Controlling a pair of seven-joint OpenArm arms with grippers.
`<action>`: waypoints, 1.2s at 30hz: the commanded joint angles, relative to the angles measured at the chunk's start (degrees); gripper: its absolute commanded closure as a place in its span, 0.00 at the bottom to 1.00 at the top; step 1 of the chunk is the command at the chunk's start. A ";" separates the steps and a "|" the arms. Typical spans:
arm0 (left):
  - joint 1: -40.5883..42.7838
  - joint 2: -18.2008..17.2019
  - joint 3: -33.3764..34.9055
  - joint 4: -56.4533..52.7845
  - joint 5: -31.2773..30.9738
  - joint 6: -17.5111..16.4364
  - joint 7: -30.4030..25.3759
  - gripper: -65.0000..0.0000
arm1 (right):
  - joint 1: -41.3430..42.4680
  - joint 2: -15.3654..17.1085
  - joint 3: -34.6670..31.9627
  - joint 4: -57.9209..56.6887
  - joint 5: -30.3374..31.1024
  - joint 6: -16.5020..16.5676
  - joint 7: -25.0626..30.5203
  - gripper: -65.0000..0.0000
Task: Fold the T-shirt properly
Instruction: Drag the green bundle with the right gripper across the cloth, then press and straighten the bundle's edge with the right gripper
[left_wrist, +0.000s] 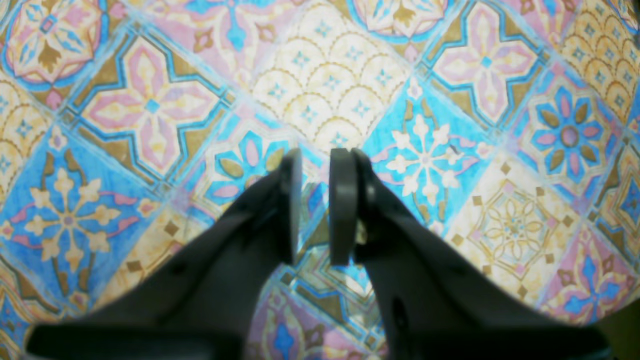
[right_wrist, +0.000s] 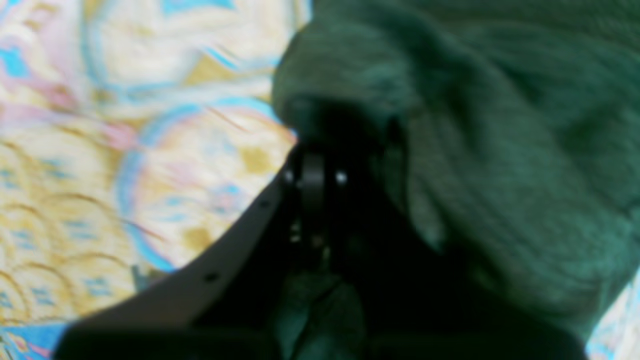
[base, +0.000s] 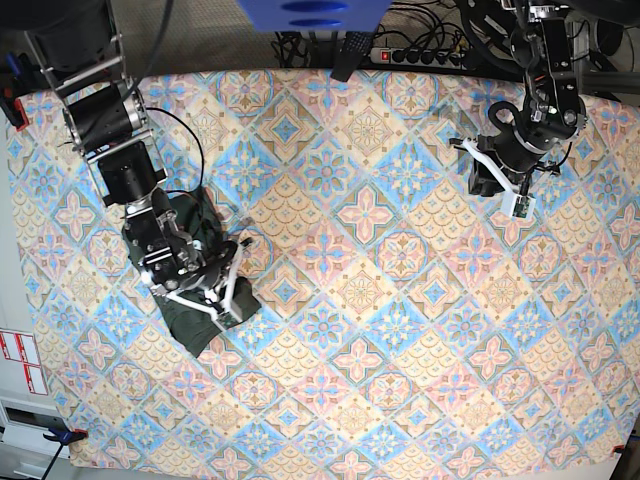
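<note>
The T-shirt (base: 190, 332) is a bunched dark olive-green heap on the left part of the patterned tablecloth (base: 380, 300). My right gripper (base: 220, 298) sits on top of that heap. In the right wrist view its fingers (right_wrist: 312, 170) are pressed together, and blurred green fabric of the T-shirt (right_wrist: 500, 175) wraps over their tips and down the right side. My left gripper (base: 490, 180) hangs far off at the back right. In the left wrist view the left gripper (left_wrist: 316, 152) shows a narrow gap between its pads, with only tablecloth behind it.
A power strip with cables (base: 420, 52) lies along the table's back edge, and a blue object (base: 310, 12) hangs above it. Red-and-white labels (base: 20, 360) are off the table's left edge.
</note>
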 joint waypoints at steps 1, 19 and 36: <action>-0.23 -0.57 -0.34 1.16 -0.45 -0.17 -1.19 0.87 | 1.71 1.12 2.55 0.52 -1.07 -1.09 -0.02 1.00; -0.40 -0.48 -0.34 1.16 -0.45 -0.17 -1.19 0.87 | -5.06 2.00 11.16 26.98 -1.07 -1.09 -11.63 1.00; -0.75 -0.48 -0.25 1.07 -0.45 -0.17 -1.19 0.87 | -20.53 6.83 31.29 28.56 -1.16 -1.09 -9.78 1.00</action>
